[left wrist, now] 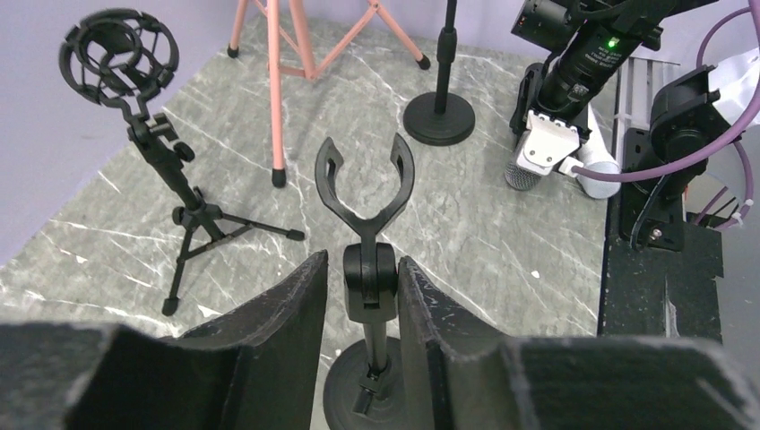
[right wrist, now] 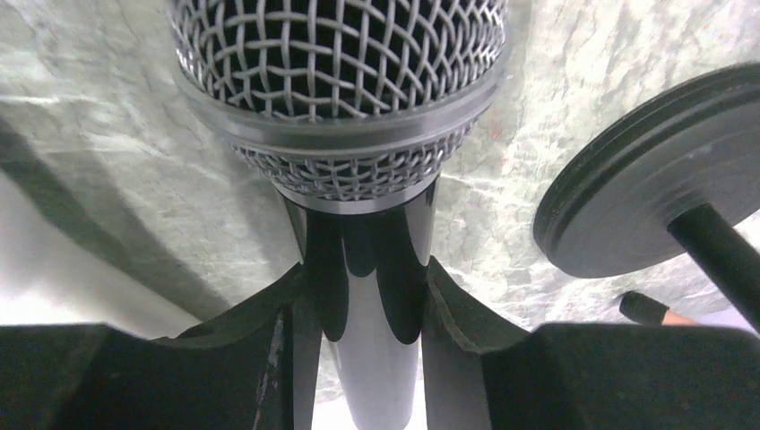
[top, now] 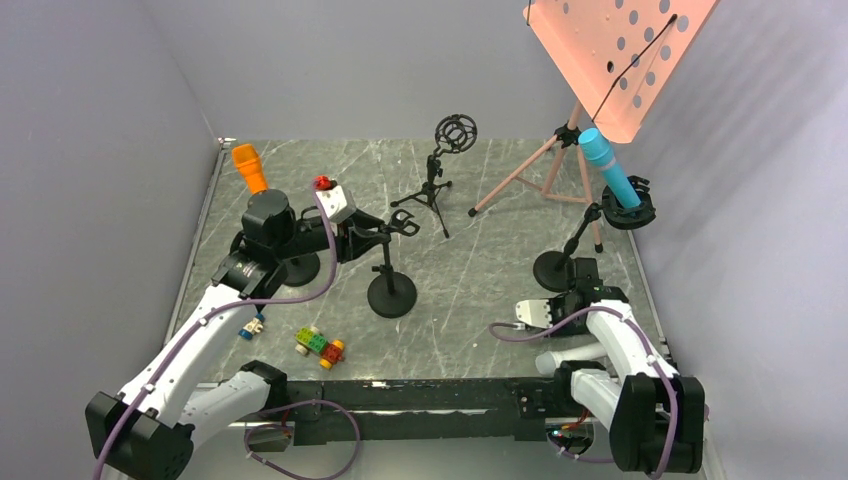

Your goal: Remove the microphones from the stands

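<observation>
**Grey marbled desk (top: 470, 290): left loose, right gripping**

My left end effector (left wrist: 360, 269) stands open, fingers flanking the swivel joint of the black forked-clip stand (left wrist: 362, 228) with slivers of gap. Farther right, my right end effector (right wrist: 363, 278) clamps the black-handled, silver-mesh microphone (right wrist: 345, 90), well apart from that clip, low beside a black round stand base (right wrist: 645, 197).

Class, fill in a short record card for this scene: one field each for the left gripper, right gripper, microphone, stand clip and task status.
left gripper: open, fingers either side of the joint below the stand clip
right gripper: shut on the black handle of the microphone
microphone: silver mesh head, held in the right gripper, away from the stand clip
stand clip: empty, fork pointing sideways
task status: microphone already out of the clip
</observation>
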Controlling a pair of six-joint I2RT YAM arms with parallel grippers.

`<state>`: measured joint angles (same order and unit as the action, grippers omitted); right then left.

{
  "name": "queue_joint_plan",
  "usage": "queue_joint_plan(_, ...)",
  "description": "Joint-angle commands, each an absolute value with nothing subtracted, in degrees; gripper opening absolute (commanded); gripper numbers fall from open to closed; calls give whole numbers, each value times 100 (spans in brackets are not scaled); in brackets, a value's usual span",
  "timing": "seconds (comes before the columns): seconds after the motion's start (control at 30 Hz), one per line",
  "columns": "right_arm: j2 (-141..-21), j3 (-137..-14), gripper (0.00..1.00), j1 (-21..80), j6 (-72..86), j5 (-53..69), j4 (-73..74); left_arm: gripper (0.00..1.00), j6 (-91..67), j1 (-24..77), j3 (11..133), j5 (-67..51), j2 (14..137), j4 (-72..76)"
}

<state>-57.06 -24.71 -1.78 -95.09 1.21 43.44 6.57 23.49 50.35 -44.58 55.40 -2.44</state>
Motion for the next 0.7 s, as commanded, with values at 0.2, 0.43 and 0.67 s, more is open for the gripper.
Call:
queue_joint_plan(0.2, -5661, -2347, 34, -841, -10883, -363, 4567, 41, 598, 2338, 5004, -4438, 5380, 385)
queue_joint_plan(0.43, -5266, -2391, 38, -942, -11283, -236, 5185, 41, 598, 2338, 4976, -4432, 5356, 403)
queue_joint_plan(0.67, -4830, -2641, 53, -940, -11434, -155, 6298, 46, 541, 2338, 4918, -4438, 5359, 511)
